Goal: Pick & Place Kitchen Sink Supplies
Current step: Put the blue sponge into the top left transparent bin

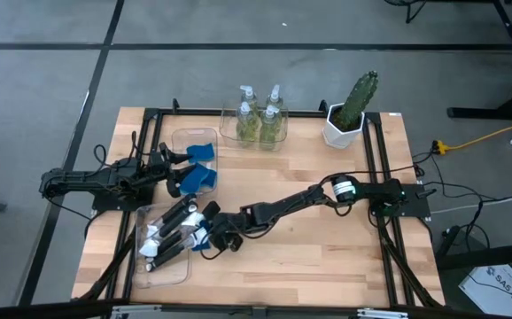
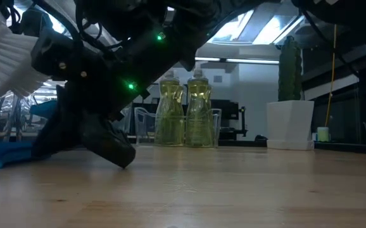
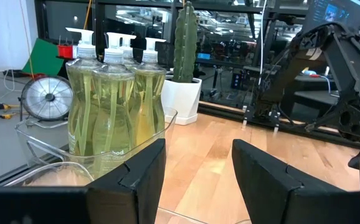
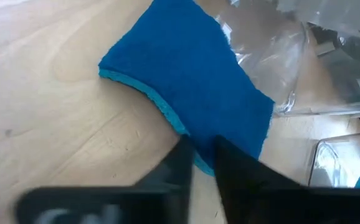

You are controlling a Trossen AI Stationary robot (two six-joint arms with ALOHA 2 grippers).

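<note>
A blue sponge [image 4: 186, 81] lies on the wooden table beside a clear bin [image 1: 163, 266] that holds black-handled dish brushes [image 1: 172, 232]. My right gripper [image 4: 202, 149] reaches across from the table's right, slants down and is shut on the sponge; in the high view it [image 1: 205, 237] covers most of it. My left gripper [image 3: 198, 168] waits open at the table's left with nothing between its fingers. Two more blue sponges [image 1: 201, 175] lie just in front of it. Pump bottles of yellow-green soap [image 1: 260, 122] stand in a clear bin at the far edge. My right gripper pinches the blue sponge at one edge [image 4: 181, 129], close to a corner, between its two fingers. The fingers slant down from the table's right side. The rest of the sponge lies on the table, stretching away from the fingers toward the clear bin.
A green cactus in a white pot [image 1: 352, 113] stands at the far right. A clear bin [image 1: 185, 140] with a sponge sits at the far left. Bare wood [image 1: 327, 257] spreads over the near right of the table. Black frame rails [image 1: 389, 248] run along the sides.
</note>
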